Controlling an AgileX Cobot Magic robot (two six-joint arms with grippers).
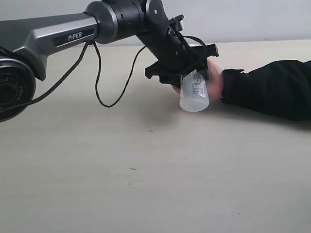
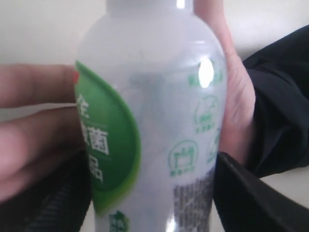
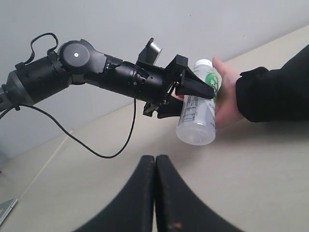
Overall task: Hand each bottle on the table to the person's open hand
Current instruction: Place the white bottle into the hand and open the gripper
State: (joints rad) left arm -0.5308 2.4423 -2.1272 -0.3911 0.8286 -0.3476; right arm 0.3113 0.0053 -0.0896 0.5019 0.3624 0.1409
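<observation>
Left fingers flank white-green bottle mid-body, can't tell if clamped or slack, bottle up off bench against person's open hand for handover; right fingers shut, empty.

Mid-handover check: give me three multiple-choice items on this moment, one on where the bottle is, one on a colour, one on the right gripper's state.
1. Where is the bottle? A standing alone; B between the jaws of the left gripper, against the person's hand; C tipped over, untouched.
2. Its label patch is: A red; B green; C blue.
3. The right gripper is: A shut, empty; B wide open; C gripping a cap.
Answers: B, jaws flank it at the palm; B, green in the left wrist view; A, fingers meet with nothing between.
</observation>
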